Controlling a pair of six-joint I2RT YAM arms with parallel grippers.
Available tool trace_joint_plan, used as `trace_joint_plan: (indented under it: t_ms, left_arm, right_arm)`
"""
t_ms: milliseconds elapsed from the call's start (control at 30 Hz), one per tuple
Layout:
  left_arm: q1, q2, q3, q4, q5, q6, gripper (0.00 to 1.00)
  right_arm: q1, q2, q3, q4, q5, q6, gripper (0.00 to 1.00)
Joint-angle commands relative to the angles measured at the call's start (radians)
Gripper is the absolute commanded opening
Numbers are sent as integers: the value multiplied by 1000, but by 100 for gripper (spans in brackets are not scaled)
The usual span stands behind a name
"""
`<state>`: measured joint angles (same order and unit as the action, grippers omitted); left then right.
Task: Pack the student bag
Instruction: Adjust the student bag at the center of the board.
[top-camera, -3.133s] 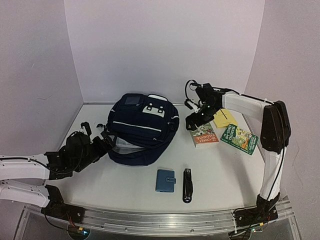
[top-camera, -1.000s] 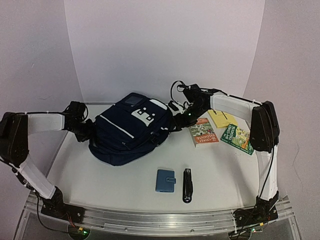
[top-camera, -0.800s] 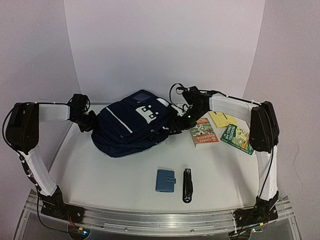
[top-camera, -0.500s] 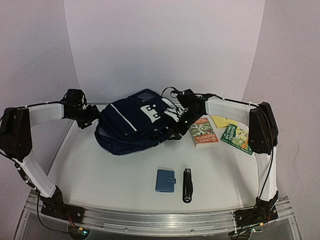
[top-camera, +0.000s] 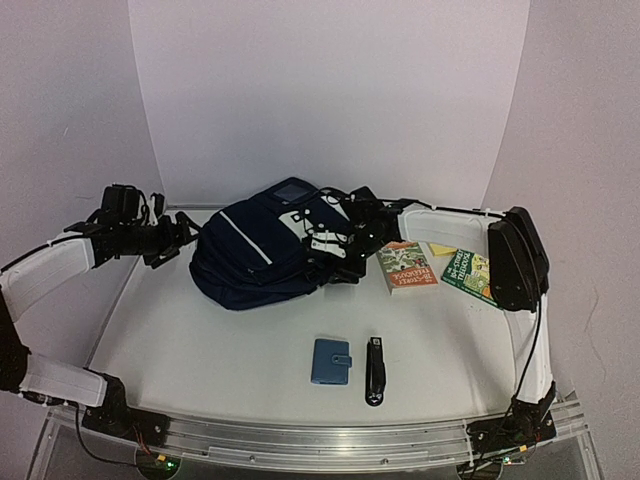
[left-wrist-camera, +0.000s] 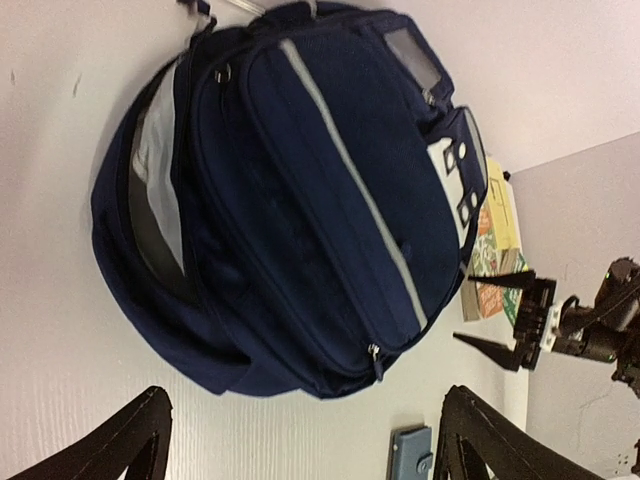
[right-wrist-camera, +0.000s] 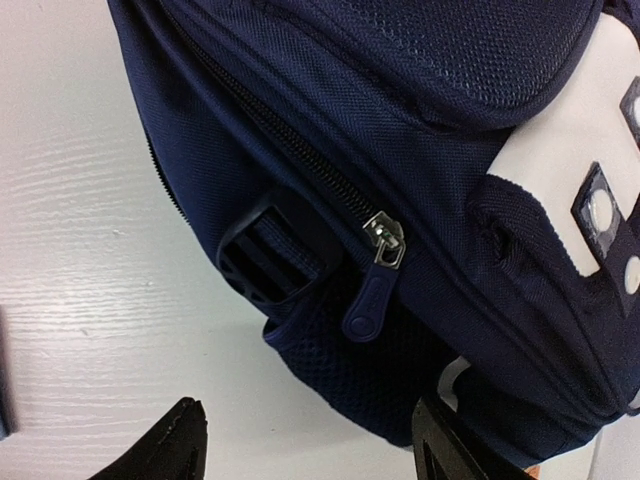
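Observation:
The student bag (top-camera: 262, 250), dark navy with thin white stripes and white patches, lies on its side at the back middle of the table. In the left wrist view the bag (left-wrist-camera: 300, 200) shows a gaping side with grey lining (left-wrist-camera: 155, 180). My left gripper (top-camera: 182, 236) hangs open just left of it, with nothing between the fingers (left-wrist-camera: 110, 450). My right gripper (top-camera: 335, 252) is open at the bag's right side. In the right wrist view a zipper pull (right-wrist-camera: 375, 292), a black buckle (right-wrist-camera: 262, 262) and the bag's mesh corner lie just ahead of its fingertips (right-wrist-camera: 170, 448).
Two books (top-camera: 406, 266) (top-camera: 475, 276) and a yellow notepad (top-camera: 440, 249) lie right of the bag. A light-blue snap wallet (top-camera: 330, 361) and a black stapler (top-camera: 375, 370) sit nearer the front. White walls close in the back and sides.
My left gripper has drawn back to the left. The bag has settled toward the back. My right gripper has moved left against the bag's side.

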<state>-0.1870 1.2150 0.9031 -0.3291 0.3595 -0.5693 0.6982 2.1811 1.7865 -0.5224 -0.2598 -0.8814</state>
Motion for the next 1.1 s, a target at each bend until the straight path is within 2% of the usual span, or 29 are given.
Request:
trace_joint_plan:
  t_ms: [0, 133, 233, 300, 333, 433, 500, 633, 867, 967, 1067]
  left_arm:
    - [-54, -80, -87, 3, 19, -19, 95]
    - [-103, -101, -144, 17, 0, -34, 95]
    - [-153, -94, -193, 41, -31, -56, 94]
    - [-168, -79, -224, 70, -31, -85, 91]
    - [-169, -71, -240, 93, -28, -103, 90]
    - [-171, -41, -286, 171, -26, -141, 84]
    - [-172, -2, -295, 219, -38, -150, 81]
    - [-172, 138, -255, 304, -72, -130, 76]
    - [-132, 381, -15, 299, -113, -23, 71]
    - [-109, 365, 10, 305, -125, 11, 69]
    - [-114, 268, -44, 349, -112, 48, 70]
  right_arm:
    - [14, 37, -47, 117, 52, -147, 69]
    - [16, 73, -72, 224, 85, -185, 68]
    - [21, 106, -69, 273, 118, -197, 60]
    - [23, 114, -78, 310, 139, -199, 49]
    - [24, 115, -80, 316, 149, -196, 40]
    - [27, 97, -90, 317, 153, -163, 8]
    - [34, 67, -111, 314, 138, -131, 0]
    - [59, 3, -133, 252, 75, -64, 0]
    - [73, 7, -19, 76, -81, 144, 0]
    - [73, 19, 23, 31, -122, 214, 0]
    - [73, 36, 66, 5, -147, 289, 0]
